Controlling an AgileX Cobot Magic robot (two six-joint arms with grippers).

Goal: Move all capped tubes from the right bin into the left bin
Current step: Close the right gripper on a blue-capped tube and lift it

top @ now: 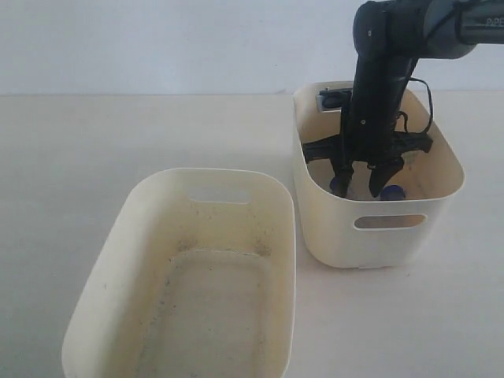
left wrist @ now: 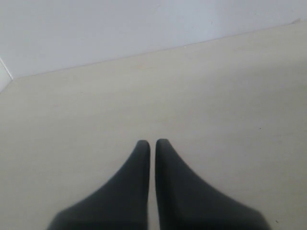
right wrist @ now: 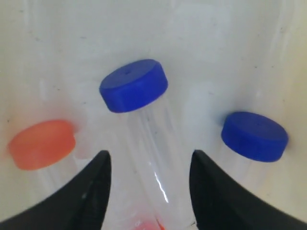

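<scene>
My right gripper [top: 364, 179] reaches down inside the right bin [top: 394, 228], a cream tub with oval handle slots. In the right wrist view the right gripper [right wrist: 149, 158] is open, its fingers on either side of a clear blue-capped tube [right wrist: 144, 120] without touching it. An orange-capped tube [right wrist: 42, 143] and another blue-capped tube [right wrist: 254, 135] lie beside it on the bin floor. Blue caps [top: 391, 192] show under the gripper in the exterior view. The left bin [top: 102, 299], larger with a speckled floor, holds no tubes. My left gripper [left wrist: 152, 143] is shut over bare tabletop.
The cream tabletop [top: 94, 150] runs to a pale wall behind. The two bins stand close together, almost touching. A small dark part of the right gripper shows at the right bin's far rim. The left arm is out of the exterior view.
</scene>
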